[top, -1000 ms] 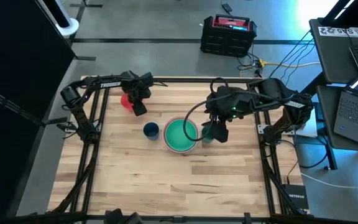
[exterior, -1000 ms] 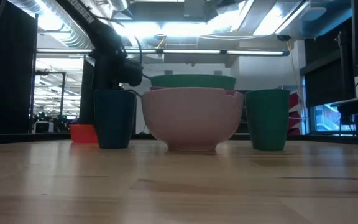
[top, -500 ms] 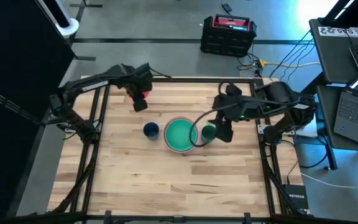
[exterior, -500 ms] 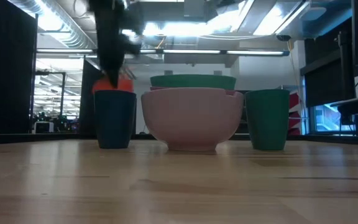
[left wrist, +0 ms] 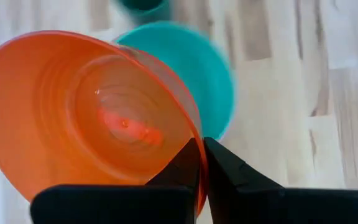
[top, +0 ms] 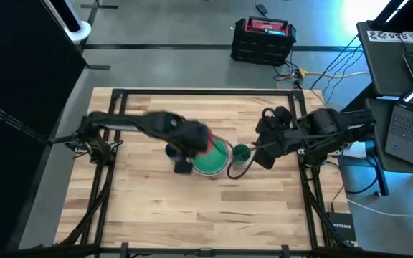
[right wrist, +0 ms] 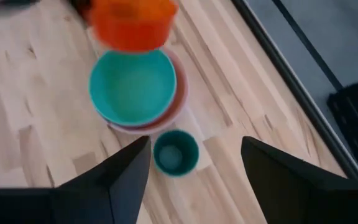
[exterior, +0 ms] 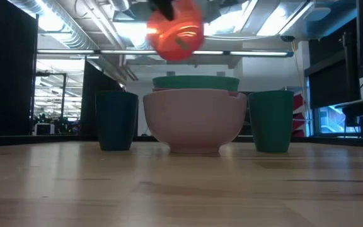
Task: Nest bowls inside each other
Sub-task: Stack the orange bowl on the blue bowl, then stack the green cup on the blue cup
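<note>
Two arms on this one, and both are moving. The left gripper [left wrist: 201, 163] is pinched tight on the rim of the orange bowl [left wrist: 89, 115], holding it in the air at the left edge of the stack, mid-frame in the high view. In the low view the orange bowl sits near top centre, well above the teal bowl [exterior: 195, 82], which is already nested in the pink bowl [exterior: 194, 120].

So my read: this is the carry step, with the orange one headed for the stack. The next move calls for centring it over the teal bowl, levelling it out since it looks tilted, lowering it in, then letting go. Being pinched by one wall, it could drop in crooked.

The right gripper [right wrist: 191, 174] is moving at centre right in the high view, fingers spread wide and empty, hanging over the green cup [right wrist: 175, 153], just right of the stack. The blue cup [exterior: 116, 120] stands just left of the stack and isn't nested yet either.

The surface is a light wood table [top: 156, 208] with plank seams and a dark metal frame round it. Beyond it the floor is grey, with a black and red case [top: 264, 39] top centre and laptops [top: 407, 107] on the right edge. The low view shows ceiling lights and ducting behind.
</note>
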Tool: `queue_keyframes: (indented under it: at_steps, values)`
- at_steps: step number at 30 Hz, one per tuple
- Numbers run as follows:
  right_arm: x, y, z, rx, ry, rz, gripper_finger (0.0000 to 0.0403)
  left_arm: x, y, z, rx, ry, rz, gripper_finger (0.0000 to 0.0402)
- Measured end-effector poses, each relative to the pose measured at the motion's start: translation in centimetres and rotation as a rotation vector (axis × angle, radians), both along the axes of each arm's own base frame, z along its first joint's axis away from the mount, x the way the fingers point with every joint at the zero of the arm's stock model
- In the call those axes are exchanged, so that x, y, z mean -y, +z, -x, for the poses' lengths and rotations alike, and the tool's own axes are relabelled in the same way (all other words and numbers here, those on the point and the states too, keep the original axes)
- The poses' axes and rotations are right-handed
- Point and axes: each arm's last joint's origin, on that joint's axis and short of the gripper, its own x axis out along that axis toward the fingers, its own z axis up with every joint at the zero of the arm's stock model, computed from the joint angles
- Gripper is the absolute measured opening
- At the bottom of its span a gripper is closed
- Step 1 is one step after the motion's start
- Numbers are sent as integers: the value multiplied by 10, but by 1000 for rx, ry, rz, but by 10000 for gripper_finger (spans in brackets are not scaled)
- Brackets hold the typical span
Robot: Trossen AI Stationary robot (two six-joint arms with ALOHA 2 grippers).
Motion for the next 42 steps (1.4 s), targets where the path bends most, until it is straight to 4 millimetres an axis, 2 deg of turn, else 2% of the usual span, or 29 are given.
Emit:
queue_keyframes:
  at_steps: [2, 5, 10, 20, 24, 28, 31, 34, 38, 42]
  values:
    - [0, -8, 3, -17, -28, -8, 237, 13, -13, -14, -27, -37, -9, 0]
    - [-2, -18, 5, -41, -47, -10, 237, 22, -33, -29, -72, -70, -30, 0]
    - [-6, -23, 6, -41, -56, -16, 237, 18, -60, -42, -148, -64, -87, 1]
    - [-8, -22, 4, -5, -51, -25, 237, -4, -79, -42, -244, -35, -63, 35]
    - [-7, -22, 4, -10, -35, -15, 237, -5, -79, -42, -244, -24, -55, 73]
    - [-7, -21, 4, -13, -16, 11, 237, -1, -66, -41, -230, 1, -42, 104]
    - [-6, -21, 4, -16, 2, 41, 237, 4, -44, -38, -199, -7, -40, 113]
    - [-8, -30, -1, -46, 71, 73, 237, 14, -13, -30, -164, -4, -28, 113]
    - [-3, -63, -20, -134, 238, -4, 237, 30, 32, -11, -55, 18, -35, 113]
    - [26, -98, -35, -204, 258, -66, 237, 36, 71, 28, 72, 98, -29, 113]
